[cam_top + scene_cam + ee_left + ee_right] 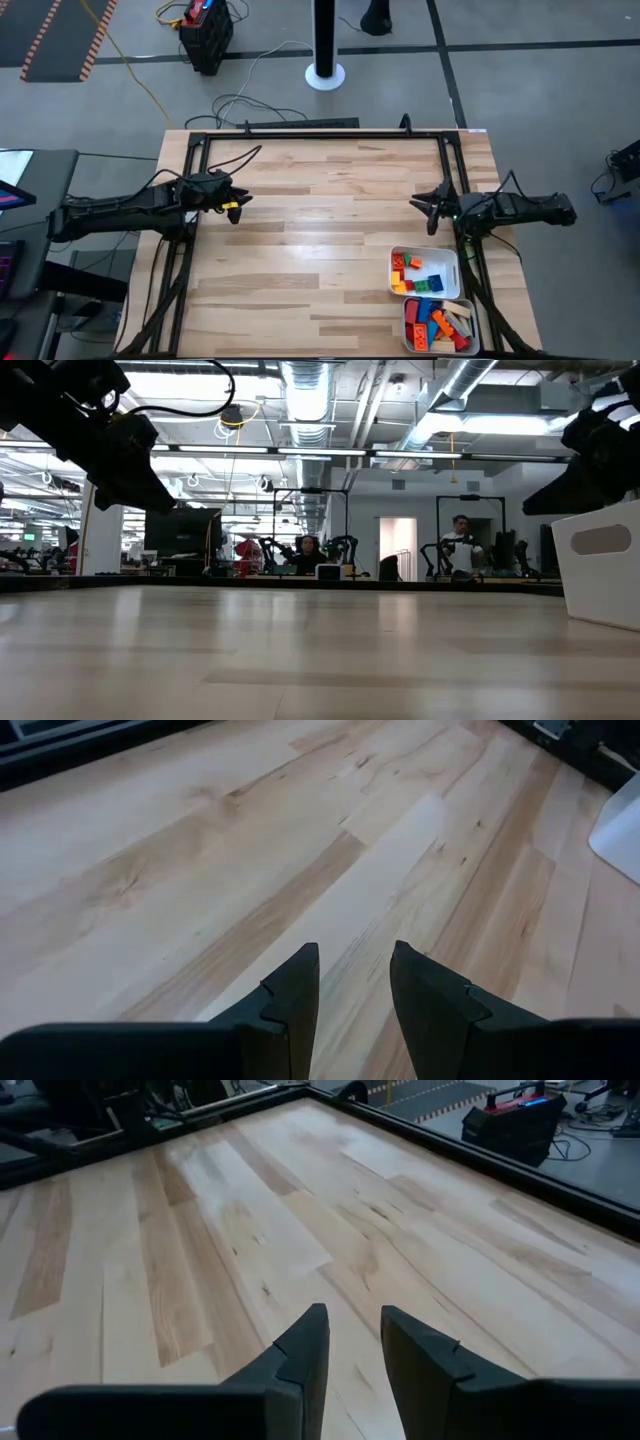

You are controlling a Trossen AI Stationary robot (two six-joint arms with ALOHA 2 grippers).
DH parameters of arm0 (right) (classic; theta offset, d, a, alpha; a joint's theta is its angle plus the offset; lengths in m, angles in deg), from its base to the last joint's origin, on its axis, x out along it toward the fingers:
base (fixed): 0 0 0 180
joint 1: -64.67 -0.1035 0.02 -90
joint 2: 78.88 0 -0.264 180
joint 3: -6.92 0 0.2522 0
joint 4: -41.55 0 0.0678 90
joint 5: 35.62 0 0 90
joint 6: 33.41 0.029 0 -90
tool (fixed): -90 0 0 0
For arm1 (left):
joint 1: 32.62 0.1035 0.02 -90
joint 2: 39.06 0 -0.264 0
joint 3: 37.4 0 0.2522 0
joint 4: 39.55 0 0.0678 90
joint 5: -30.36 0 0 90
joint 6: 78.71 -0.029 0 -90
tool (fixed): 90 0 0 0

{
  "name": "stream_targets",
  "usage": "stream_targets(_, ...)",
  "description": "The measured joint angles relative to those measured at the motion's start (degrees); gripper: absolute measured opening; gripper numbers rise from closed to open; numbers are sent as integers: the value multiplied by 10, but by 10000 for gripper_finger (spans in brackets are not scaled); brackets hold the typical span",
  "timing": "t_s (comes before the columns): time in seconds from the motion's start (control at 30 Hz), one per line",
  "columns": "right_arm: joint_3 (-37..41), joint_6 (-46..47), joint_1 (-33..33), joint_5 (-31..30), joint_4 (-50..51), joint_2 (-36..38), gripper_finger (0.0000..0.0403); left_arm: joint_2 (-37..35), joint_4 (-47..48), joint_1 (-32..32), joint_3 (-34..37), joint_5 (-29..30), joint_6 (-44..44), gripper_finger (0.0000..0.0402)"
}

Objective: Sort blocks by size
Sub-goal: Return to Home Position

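The left gripper [240, 203] hovers over the left side of the surface [320, 250], fingers slightly parted and holding nothing. The right gripper [420, 207] hovers over the right side, also slightly parted and empty. The blocks [415, 278] lie in two adjoining white trays [425, 249] at the surface's lower right corner in the high view.

Both arms are matte black, built of slim tubular links. The left arm [110, 213] carries a thin black cable [230, 160] looping over its wrist, and a small yellow patch [231, 208] sits by the left tool [243, 203]. The right arm [525, 208] has a similar black cable arching above it, behind the right tool [422, 212]. Each tool's fingers [292, 1000] are dark and wedge-shaped, with a stepped notch along the outer edge.
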Motion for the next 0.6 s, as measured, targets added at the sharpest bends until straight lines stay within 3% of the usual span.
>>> stream_targets(0.6, 0, 2, 0, 0, 1, -4, 122, 0, 0, 0, 0, 0, 0, 116)
